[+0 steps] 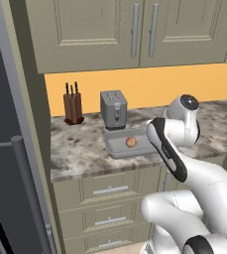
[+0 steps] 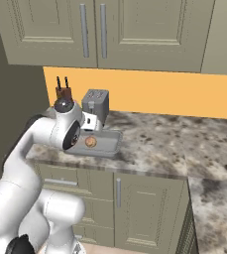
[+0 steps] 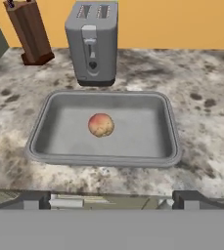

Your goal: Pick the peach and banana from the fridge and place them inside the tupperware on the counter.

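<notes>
A mottled grey-brown counter (image 1: 80, 149) runs below an orange backsplash (image 1: 149, 84) and beige-green wall cabinets (image 1: 110, 30), with drawers (image 1: 110, 191) under its front edge. On it lies the grey tupperware (image 3: 45, 136), just in front of a grey two-slot toaster (image 3: 92, 41); whether the two touch cannot be told. A brown knife block (image 3: 29, 31) stands to the toaster's left, apart from it. The peach (image 3: 101, 125) rests on the floor of the tupperware, near its middle and clear of the walls. The dark fridge (image 1: 6, 149), with its long bar handle (image 1: 30, 193), borders the counter's left end in the left base view. In the hand view the gripper (image 3: 111, 201) hangs before the counter's front edge, facing the tray, its fingertips (image 3: 33, 200) spread wide and holding nothing.
</notes>
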Controlling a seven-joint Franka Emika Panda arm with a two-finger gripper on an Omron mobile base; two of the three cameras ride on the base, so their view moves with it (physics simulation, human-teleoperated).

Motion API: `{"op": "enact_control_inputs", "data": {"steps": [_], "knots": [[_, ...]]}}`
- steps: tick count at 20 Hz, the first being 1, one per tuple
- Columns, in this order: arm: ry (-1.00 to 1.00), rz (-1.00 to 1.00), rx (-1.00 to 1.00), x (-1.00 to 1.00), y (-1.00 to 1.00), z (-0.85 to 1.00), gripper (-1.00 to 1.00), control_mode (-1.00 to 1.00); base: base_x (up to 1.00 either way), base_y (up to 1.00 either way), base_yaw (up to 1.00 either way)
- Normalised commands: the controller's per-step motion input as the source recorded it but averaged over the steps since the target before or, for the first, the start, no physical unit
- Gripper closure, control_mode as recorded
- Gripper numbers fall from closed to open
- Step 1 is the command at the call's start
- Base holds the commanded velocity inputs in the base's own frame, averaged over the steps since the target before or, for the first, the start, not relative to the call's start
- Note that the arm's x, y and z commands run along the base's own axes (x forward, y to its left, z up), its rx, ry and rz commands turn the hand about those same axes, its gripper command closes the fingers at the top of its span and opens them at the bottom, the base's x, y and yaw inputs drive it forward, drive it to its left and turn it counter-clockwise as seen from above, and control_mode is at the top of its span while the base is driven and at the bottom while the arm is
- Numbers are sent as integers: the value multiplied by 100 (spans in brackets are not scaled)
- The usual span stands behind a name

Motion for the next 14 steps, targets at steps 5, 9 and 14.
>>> {"op": "enact_control_inputs", "data": {"steps": [5,9,14], "knots": [[1,0,0,-100,0,82,-100,-100,0,0,0],[2,0,0,-97,5,47,-100,-100,0,0,0],[0,0,0,-60,5,0,-100,100,-40,0,0]]}}
